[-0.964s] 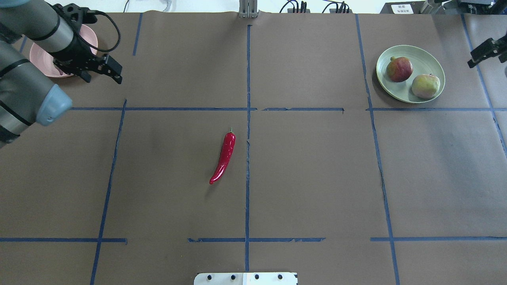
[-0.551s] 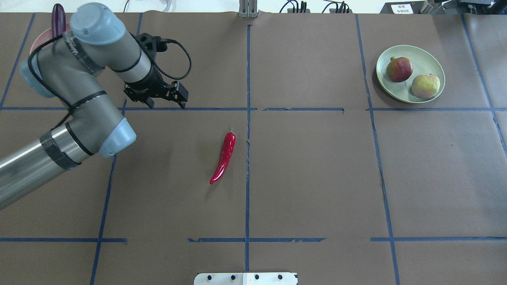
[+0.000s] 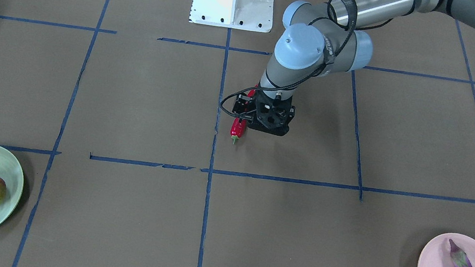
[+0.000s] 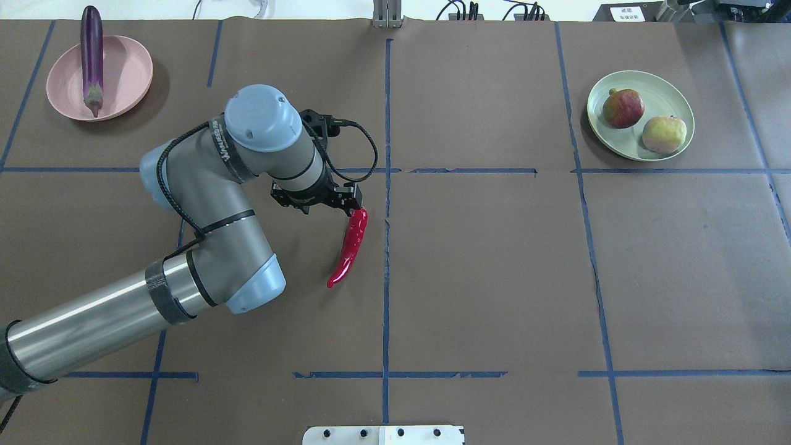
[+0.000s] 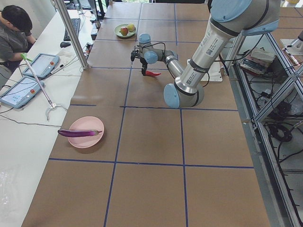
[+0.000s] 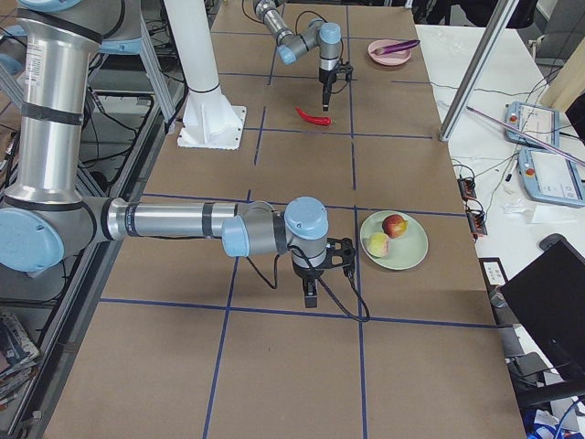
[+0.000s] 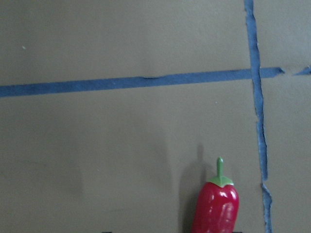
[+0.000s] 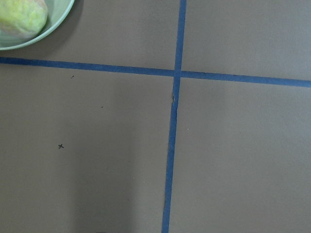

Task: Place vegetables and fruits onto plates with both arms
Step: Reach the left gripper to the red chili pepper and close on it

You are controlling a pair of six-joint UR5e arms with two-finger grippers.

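Observation:
The red chili pepper (image 4: 349,247) lies on the table near the centre and also shows in the left wrist view (image 7: 216,206). My left gripper (image 4: 332,207) is open and hangs low just beside the chili's stem end, one fingertip next to it; it holds nothing. The purple eggplant (image 4: 91,59) lies on the pink plate (image 4: 126,68) at the far left. The pomegranate-like fruit (image 4: 623,108) and the peach-like fruit (image 4: 664,135) sit on the green plate (image 4: 673,93) at the far right. My right gripper (image 6: 311,294) hangs near the green plate; it is open.
The white base block (image 4: 383,434) stands at the table's near edge. Blue tape lines divide the brown table cover. An operator (image 5: 14,33) sits at a side desk with tablets, beyond the table's far side.
My left arm swung from over the pink plate to the chili's stem end, uncovering the eggplant on that plate. The right gripper left the overhead view's right edge.

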